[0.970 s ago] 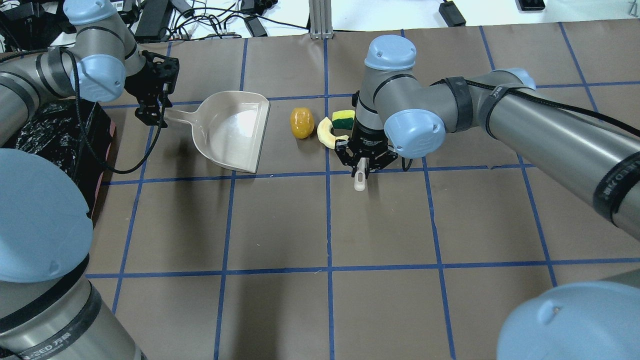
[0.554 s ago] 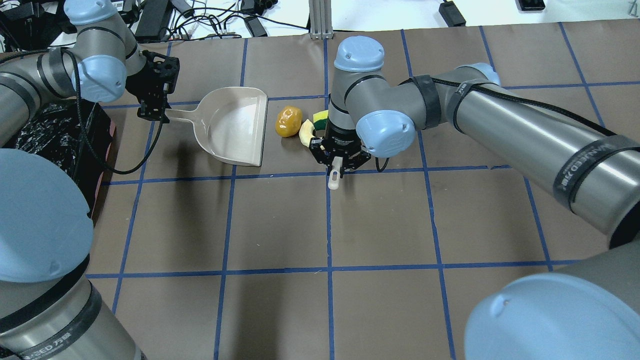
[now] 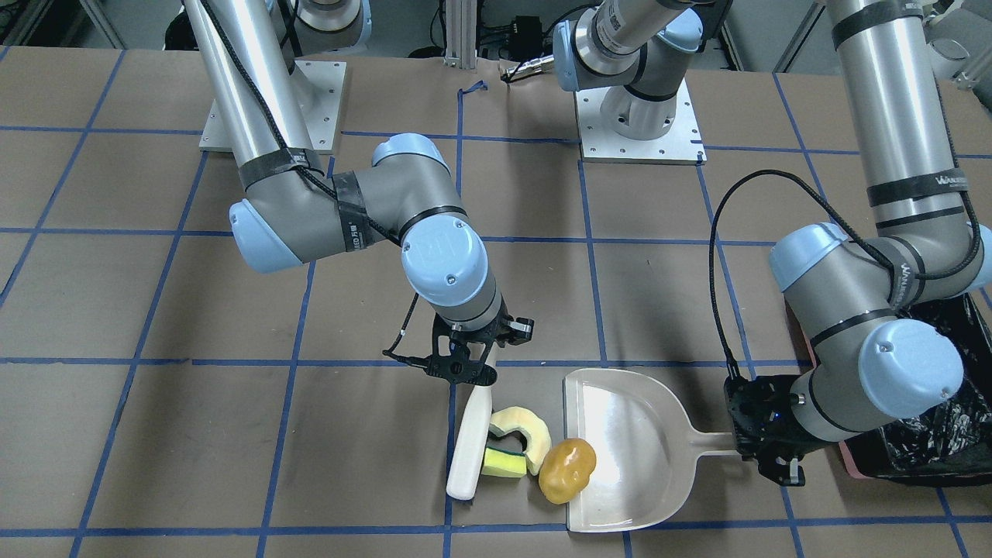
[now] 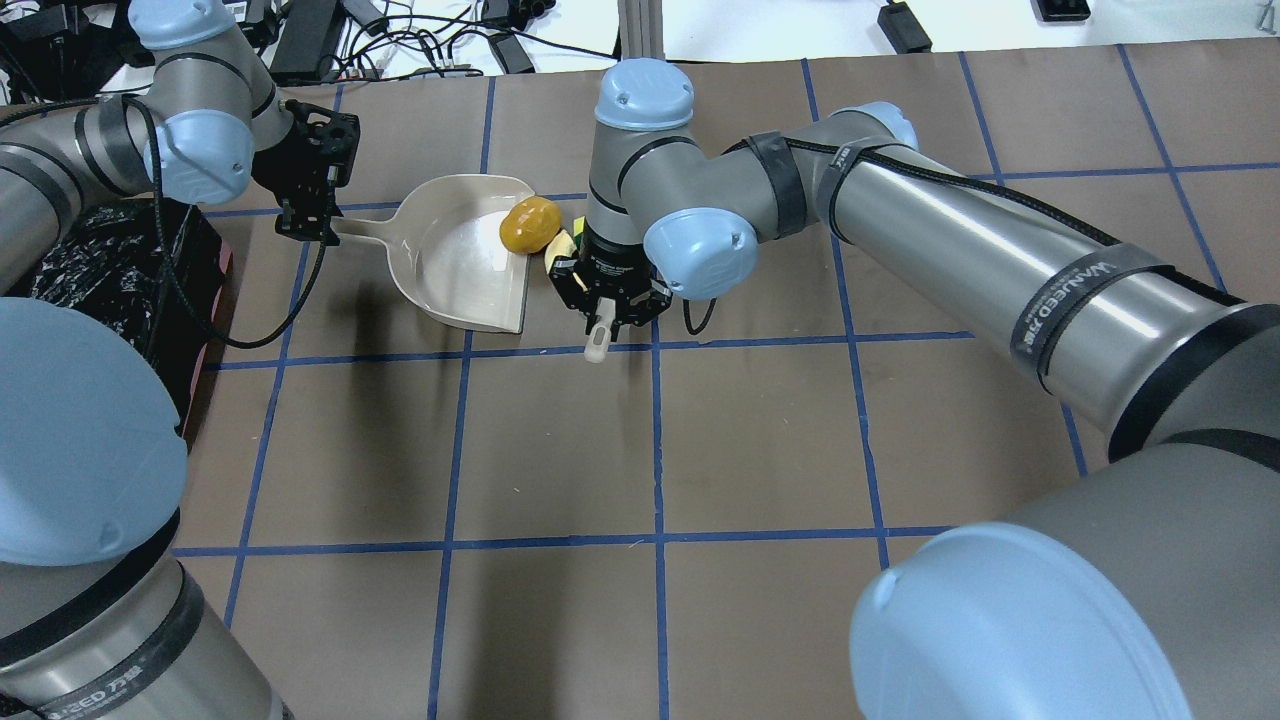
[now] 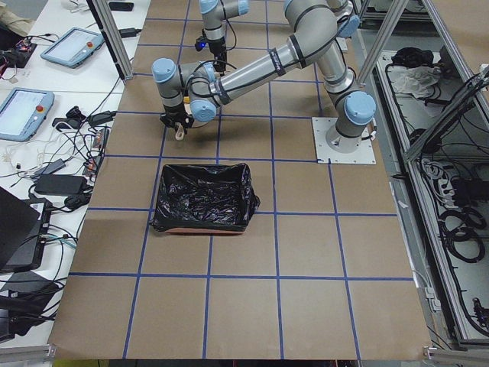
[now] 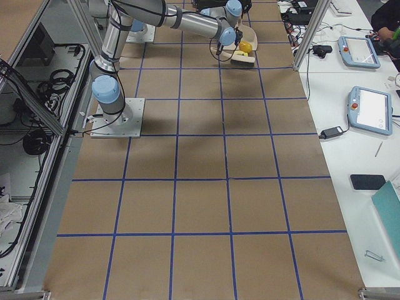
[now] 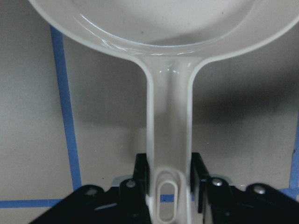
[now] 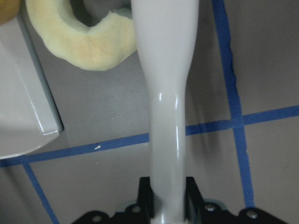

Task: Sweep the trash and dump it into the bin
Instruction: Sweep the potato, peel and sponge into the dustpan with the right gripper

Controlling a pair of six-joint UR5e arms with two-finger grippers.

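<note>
1. Exterior front-facing view put this in the sweep step, I'd say. The right gripper (image 3: 469, 370) was pinched tight on the handle of a white sweeping tool (image 3: 470, 449), with the blade down on the table at lower middle of the frame.
2. The left gripper (image 3: 742, 440) was clamped on the handle of the beige dustpan (image 3: 620, 418) at lower right. The pan lay flat with its mouth facing the trash.
3. Trash check:
   - The potato (image 3: 567, 459) sat right at the pan's lip, and the overhead view made it look partly over the edge.
   - The melon slice (image 3: 521, 425) and the yellow sponge piece (image 3: 504, 463) were bunched between the blade and the potato, touching the blade, not in the pan yet.
4. The bin (image 3: 949, 387), with its black bag, was at the right edge of the frame, behind the left arm and near the pan's handle end.
5. My guess for the next move is a low push toward frame right so all three ride over the lip, with the pan held firm. That round potato could roll off sideways. Lifting and tipping into the bin comes after that.
</note>
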